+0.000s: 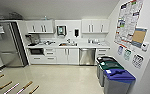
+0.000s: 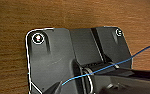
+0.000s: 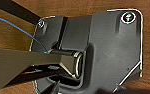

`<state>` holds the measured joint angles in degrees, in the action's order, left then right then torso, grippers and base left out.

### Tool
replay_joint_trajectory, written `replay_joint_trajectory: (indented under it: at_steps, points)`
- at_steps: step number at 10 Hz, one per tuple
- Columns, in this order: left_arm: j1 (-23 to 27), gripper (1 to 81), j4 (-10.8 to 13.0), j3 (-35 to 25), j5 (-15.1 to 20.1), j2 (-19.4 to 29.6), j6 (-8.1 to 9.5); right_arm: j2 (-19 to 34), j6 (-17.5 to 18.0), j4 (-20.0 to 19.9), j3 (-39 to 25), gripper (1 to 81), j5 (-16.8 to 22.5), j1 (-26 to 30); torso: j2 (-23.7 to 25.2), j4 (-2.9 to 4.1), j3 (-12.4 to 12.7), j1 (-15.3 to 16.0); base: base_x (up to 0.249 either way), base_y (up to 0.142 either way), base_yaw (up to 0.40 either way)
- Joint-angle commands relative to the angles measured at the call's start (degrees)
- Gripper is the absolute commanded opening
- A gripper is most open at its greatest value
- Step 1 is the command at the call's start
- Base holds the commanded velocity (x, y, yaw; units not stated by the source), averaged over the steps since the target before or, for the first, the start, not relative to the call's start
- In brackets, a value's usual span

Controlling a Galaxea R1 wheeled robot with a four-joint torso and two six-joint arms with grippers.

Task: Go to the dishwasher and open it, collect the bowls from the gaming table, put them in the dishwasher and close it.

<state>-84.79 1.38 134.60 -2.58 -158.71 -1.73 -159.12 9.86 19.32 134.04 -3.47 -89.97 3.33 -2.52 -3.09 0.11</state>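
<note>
- The dishwasher (image 1: 87, 56) stands under the counter (image 1: 91, 46), shut, its steel front facing me from the far wall, right of the white cabinet doors (image 1: 68, 56).
- I am well back from it, with bare floor (image 1: 63, 77) between us, so I judge the step in hand to be the drive up to it; opening is not yet begun.
- Of my pincers I cannot tell how they stand: both wrist views give dark plate over wood grain, and whether either has hold of anything is hidden from me.
- To do this well, I would steer a little right of straight ahead, so I end squarely before the steel front.
- The bins (image 1: 115, 75) line the right wall near the dishwasher; I would keep my base apart from them.
- I would stop short enough that the door has room to drop between us.
- The fridge (image 1: 8, 43) at far left is steel too; I must not take it for my target.
</note>
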Motion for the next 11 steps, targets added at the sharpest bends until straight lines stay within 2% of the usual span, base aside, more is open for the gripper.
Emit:
replay_joint_trajectory:
  at_steps: [1, 11]
  points:
    - [2.9, 81.1, 0.6, -0.5, 2.8, 1.0, -0.38, 0.6, -0.3, 0.7, -0.5, 81.1, 2.3, 2.7, 0.0, 0.00, 0.0, 0.0, 0.145, 0.000, 0.000]
    - [2.9, 81.1, 0.6, -0.6, 2.8, 1.1, -0.47, 0.5, -0.3, 0.9, -0.5, 81.1, 2.3, 2.9, 0.0, 0.00, 0.0, 0.0, 0.144, -0.007, 0.000]
